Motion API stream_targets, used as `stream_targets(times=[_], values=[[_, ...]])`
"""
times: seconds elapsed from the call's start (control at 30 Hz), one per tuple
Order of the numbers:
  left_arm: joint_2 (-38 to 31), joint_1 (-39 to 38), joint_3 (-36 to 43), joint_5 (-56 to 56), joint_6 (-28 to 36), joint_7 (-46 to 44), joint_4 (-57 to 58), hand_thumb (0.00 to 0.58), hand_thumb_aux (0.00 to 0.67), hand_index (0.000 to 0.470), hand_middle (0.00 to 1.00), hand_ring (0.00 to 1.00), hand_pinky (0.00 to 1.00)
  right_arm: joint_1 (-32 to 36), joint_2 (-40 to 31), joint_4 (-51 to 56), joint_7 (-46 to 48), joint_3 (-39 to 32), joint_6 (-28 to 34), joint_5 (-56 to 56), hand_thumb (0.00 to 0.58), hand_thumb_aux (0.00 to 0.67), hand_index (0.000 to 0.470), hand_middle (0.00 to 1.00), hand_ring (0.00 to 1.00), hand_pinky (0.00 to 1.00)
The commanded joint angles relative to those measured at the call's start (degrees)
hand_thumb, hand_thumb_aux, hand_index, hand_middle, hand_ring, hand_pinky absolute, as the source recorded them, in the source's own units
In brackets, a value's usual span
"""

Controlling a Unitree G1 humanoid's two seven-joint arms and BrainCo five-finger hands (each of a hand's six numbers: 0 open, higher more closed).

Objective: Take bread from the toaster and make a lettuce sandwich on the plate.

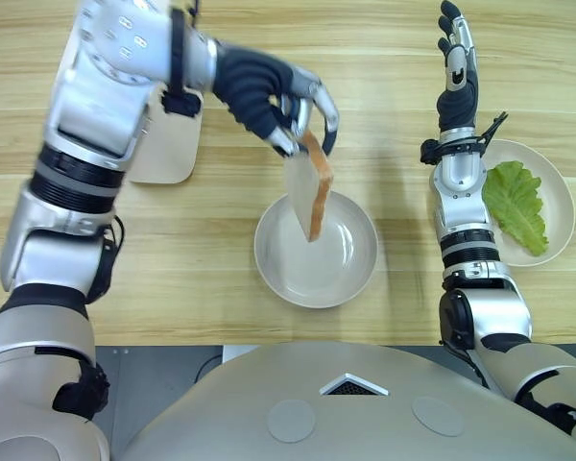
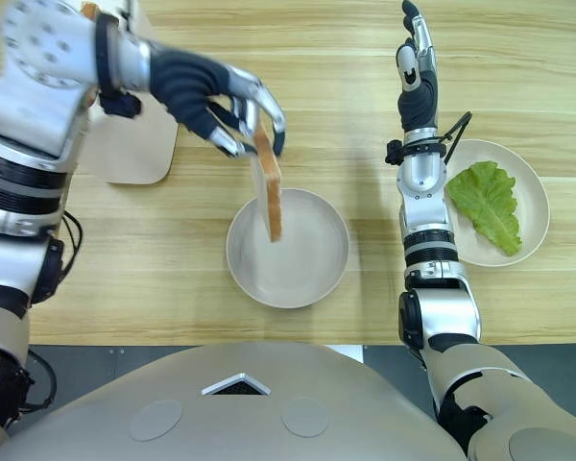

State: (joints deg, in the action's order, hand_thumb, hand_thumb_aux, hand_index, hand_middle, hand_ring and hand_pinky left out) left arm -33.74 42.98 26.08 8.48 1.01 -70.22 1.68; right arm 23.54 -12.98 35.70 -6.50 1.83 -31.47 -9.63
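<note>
left hand [image 1: 269, 96] gripping bread slice [image 1: 314, 187] over plate [image 1: 350, 279] | right hand [image 1: 456, 72] open, empty, near lettuce [image 1: 516, 204]

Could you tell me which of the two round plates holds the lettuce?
The right-hand plate, carrying the lettuce leaf; the middle plate lies bare under the held bread slice.

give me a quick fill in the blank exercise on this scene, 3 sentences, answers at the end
1. The light wooden table carries ____ round cream plates.
2. The left hand holds a tan slice of bread above the middle plate, which has ____ on it.
3. The green lettuce leaf lies on the other plate, on the robot's ____ side.

Missing words: two; nothing; right
</note>
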Motion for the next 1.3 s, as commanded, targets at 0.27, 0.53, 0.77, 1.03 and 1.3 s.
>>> stream_targets(times=[0.27,0.53,0.77,1.03,1.3], values=[[0.9,-8.39,5.12,-7.46,5.28,-0.38,-1.66,0.58,0.67,0.47,0.72,0.72,0.72,0.26,1.66,-4.49,0.85,-1.4,3.42,-0.4,0.0,0.0,0.0,0.0,0.0,0.0],[-0.7,-9.35,0.36,-7.81,4.21,2.02,-5.18,0.58,0.67,0.47,0.54,0.54,0.54,0.18,2.27,-6.25,1.23,-2.4,4.43,-0.87,0.0,0.0,0.0,0.0,0.0,0.0],[0.2,-14.86,-15.37,-5.19,-2.07,16.42,-15.68,0.0,0.0,0.0,0.0,0.0,0.0,-7.66,-11.14,-32.29,9.55,4.38,16.89,-3.43,0.0,0.0,0.0,0.0,0.0,0.0],[-0.8,-25.31,-22.75,-9.1,-8.63,26.87,-20.32,0.0,0.0,0.0,0.0,0.0,0.0,-25.03,-39.39,-30.68,12.17,12.44,16.56,-25.54,0.0,0.0,0.0,0.0,0.0,0.0],[-2.83,-29.34,-26.23,-10.43,-8.82,30.05,-22.97,0.0,0.0,0.0,0.0,0.0,0.0,-26.55,-48.09,-18.08,7.85,3.34,14.23,-37.8,0.027,0.016,0.011,0.0,0.0,0.0]])
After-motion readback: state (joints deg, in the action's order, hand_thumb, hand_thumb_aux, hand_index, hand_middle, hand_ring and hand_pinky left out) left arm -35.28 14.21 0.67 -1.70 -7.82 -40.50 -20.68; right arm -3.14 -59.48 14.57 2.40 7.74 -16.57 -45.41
